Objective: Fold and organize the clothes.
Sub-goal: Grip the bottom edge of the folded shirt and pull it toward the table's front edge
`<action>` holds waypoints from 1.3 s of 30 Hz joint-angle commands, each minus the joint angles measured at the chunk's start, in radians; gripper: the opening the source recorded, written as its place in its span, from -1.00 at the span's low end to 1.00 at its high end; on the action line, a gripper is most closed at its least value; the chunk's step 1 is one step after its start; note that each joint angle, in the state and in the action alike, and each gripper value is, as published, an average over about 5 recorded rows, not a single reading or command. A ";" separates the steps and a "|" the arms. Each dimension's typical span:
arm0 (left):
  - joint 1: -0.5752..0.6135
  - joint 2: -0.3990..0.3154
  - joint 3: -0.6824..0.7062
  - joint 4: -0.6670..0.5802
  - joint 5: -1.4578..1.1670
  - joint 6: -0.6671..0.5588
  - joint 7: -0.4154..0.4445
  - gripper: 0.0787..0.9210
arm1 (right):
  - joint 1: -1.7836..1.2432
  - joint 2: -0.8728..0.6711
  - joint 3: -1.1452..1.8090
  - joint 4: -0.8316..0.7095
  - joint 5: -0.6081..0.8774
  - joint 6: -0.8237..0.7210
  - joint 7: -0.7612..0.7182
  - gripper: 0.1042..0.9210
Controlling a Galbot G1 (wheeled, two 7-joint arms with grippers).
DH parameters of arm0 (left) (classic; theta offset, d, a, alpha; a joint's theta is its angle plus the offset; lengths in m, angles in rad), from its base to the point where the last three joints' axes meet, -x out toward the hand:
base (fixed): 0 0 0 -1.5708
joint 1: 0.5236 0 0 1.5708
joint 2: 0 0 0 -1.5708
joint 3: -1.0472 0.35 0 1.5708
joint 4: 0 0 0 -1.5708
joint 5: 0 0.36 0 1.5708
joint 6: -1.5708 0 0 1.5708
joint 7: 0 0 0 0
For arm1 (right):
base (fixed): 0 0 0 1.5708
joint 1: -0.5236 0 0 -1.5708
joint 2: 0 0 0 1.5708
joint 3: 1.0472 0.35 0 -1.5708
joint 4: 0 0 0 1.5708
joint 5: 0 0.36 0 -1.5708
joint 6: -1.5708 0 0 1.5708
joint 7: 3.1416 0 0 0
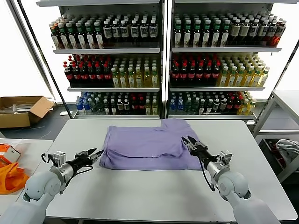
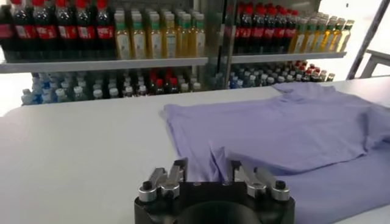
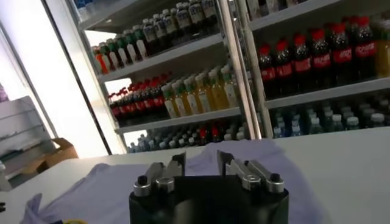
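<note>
A lavender T-shirt [image 1: 149,145] lies partly folded in the middle of a white table [image 1: 154,196], its upper layer doubled over the lower so that any print on the front is hidden. One sleeve juts toward the far edge of the table; the near hem runs roughly parallel to the near edge.

The left gripper [image 1: 95,154] sits just off the shirt's left edge, low over the tabletop, fingers apart and empty. The right gripper [image 1: 190,143] hangs over the shirt's right portion, fingers likewise apart with nothing between them; whether its tips touch the cloth cannot be told. In each wrist view the fingers show up to their tips, beyond the gripper body.

Bare tabletop stretches between the shirt's near hem and the table's near edge, and on both sides beyond the grippers. Behind the table stand shelves of bottles [image 1: 159,65]. A cardboard box [image 1: 21,111] sits on the floor at far left, and an orange bag [image 1: 10,172] is cut off by the left border.
</note>
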 commanded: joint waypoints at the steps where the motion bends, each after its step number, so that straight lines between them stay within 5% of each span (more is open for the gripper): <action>1: 0.068 -0.045 0.000 -0.038 0.026 0.012 -0.018 0.23 | -0.191 -0.031 0.071 0.104 -0.157 -0.109 0.100 0.38; 8: 0.036 -0.083 0.014 0.014 -0.059 0.013 -0.076 0.68 | -0.201 -0.009 0.055 0.093 -0.143 -0.135 0.115 0.72; 14: 0.037 -0.093 0.017 0.032 -0.082 0.013 -0.083 0.69 | -0.180 -0.002 0.043 0.071 -0.120 -0.134 0.113 0.40; 32: 0.080 -0.066 0.000 0.029 -0.015 0.014 0.018 -0.52 | -0.186 -0.011 0.040 0.075 -0.074 -0.116 0.098 -0.87; 39: 0.187 -0.071 -0.057 -0.060 -0.007 0.013 0.015 -0.93 | -0.251 -0.025 0.071 0.139 -0.068 -0.108 0.083 -0.99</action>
